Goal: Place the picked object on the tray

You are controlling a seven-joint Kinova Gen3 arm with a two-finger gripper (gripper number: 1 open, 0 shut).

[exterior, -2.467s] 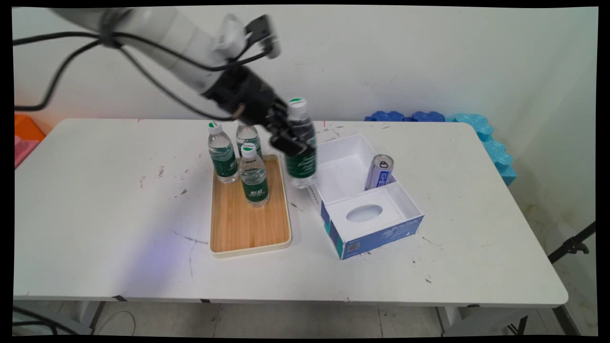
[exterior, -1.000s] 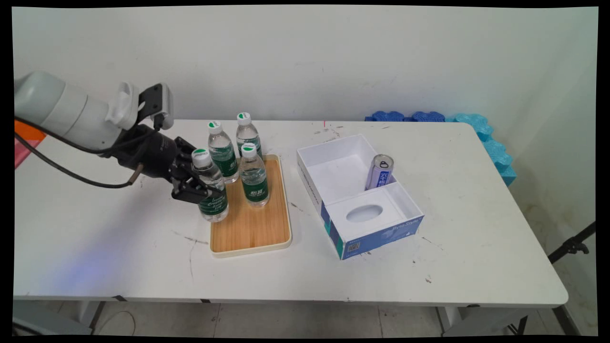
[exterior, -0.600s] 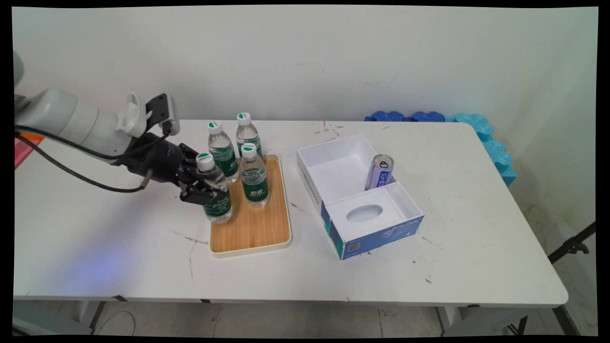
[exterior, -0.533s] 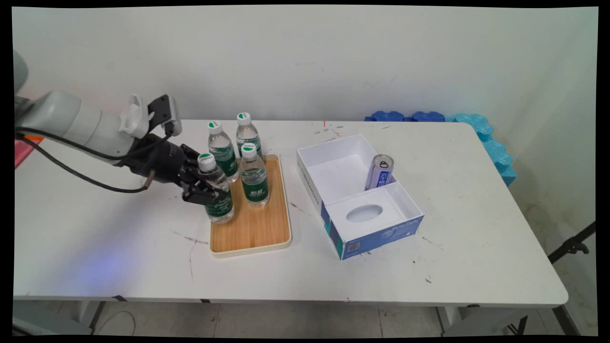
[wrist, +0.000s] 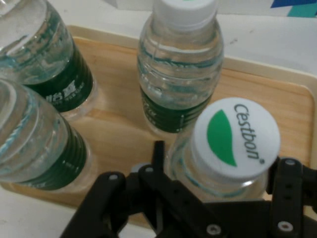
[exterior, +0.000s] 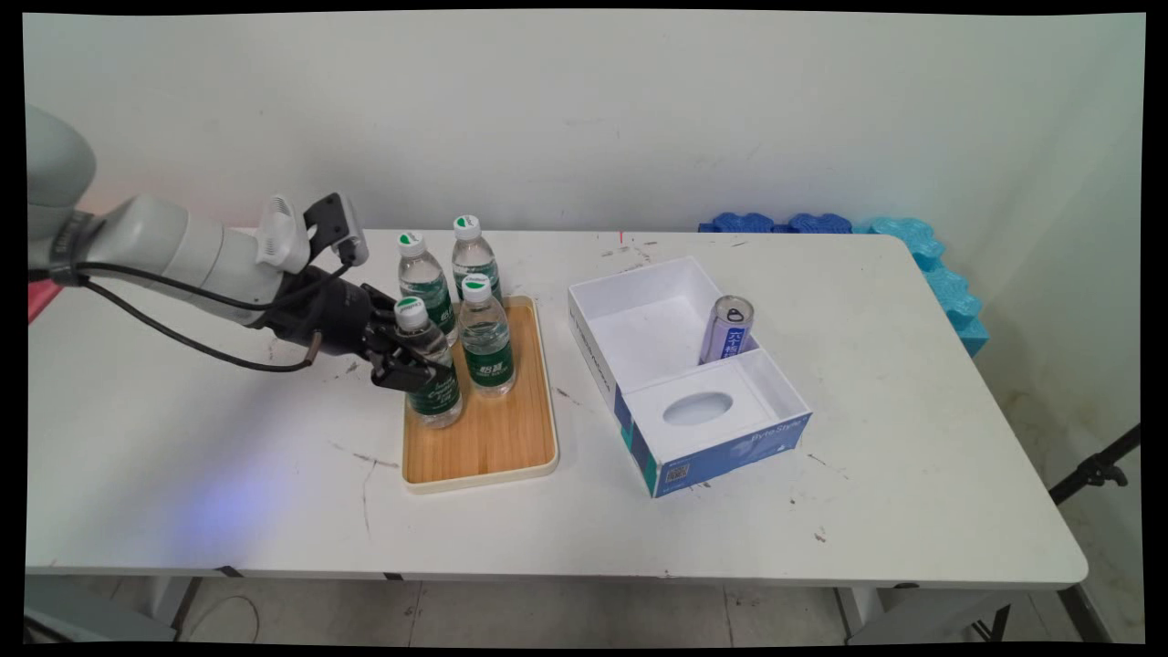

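My black gripper [exterior: 412, 363] [wrist: 218, 183] is shut on a clear water bottle [exterior: 431, 372] [wrist: 233, 141] with a green label and a white cap. I hold it upright over the left part of a wooden tray [exterior: 493, 447] [wrist: 287, 96]. A second bottle [exterior: 486, 336] [wrist: 179, 64] stands on the tray just right of the held one. Two more bottles [exterior: 422, 278] [exterior: 472, 254] stand at the tray's far end; in the hand view they fill the left side, one bottle [wrist: 47, 54] above the other bottle [wrist: 34, 144].
A white and blue open box [exterior: 693, 374] stands right of the tray, with a silver and blue can [exterior: 726, 329] leaning inside it. Blue foam pieces [exterior: 912, 246] lie at the table's far right corner. A pink-red thing [exterior: 38, 297] shows at the left edge.
The gripper carried the bottle from above the box leftward and down, then slid it right onto the tray's left side beside the other bottles.
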